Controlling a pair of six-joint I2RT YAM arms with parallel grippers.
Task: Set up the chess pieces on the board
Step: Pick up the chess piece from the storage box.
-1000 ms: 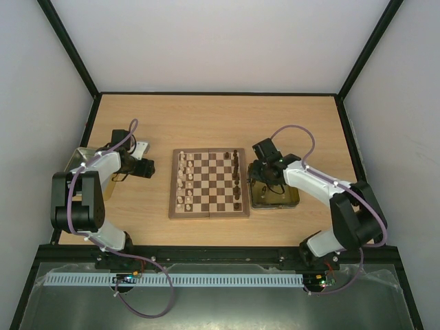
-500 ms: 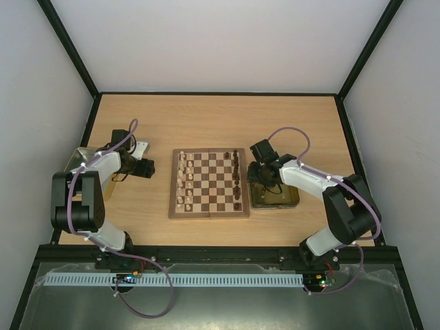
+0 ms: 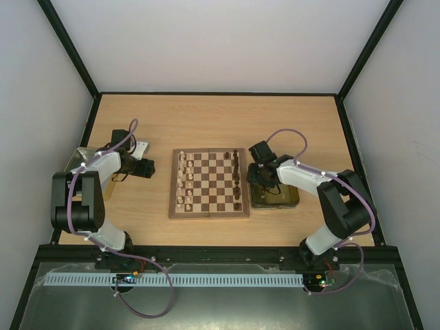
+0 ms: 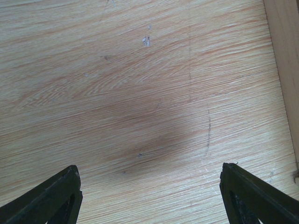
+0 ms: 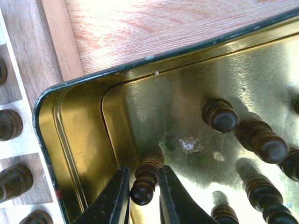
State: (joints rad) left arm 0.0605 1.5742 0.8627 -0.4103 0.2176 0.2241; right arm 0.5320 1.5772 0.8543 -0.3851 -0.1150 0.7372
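Observation:
The board [image 3: 209, 214] lies mid-table, with cream chess pieces [image 3: 181, 180] along its left columns and dark brown chess pieces [image 3: 236, 177] along its right column. My right gripper [image 3: 260, 175] is down in the board-side corner of the shiny gold tray [image 3: 289, 201]. In the right wrist view the gripper [image 5: 144, 191] is shut on a dark brown piece [image 5: 145, 179] that stands on the tray floor [image 5: 84, 130]. Several more dark pieces [image 5: 219, 115] lie in the tray. My left gripper [image 3: 148, 168] is open and empty over bare table [image 4: 149, 186], left of the board.
A dull tin [image 3: 77, 159] sits at the table's left edge behind the left arm. The board's border [image 5: 28, 56] runs close beside the tray's rim, with dark pieces [image 5: 10, 124] on the nearest squares. The board's edge [image 4: 286, 56] shows at the right of the left wrist view.
My right gripper has come down a little inside the tray, in the corner beside the board. The left arm has not moved.

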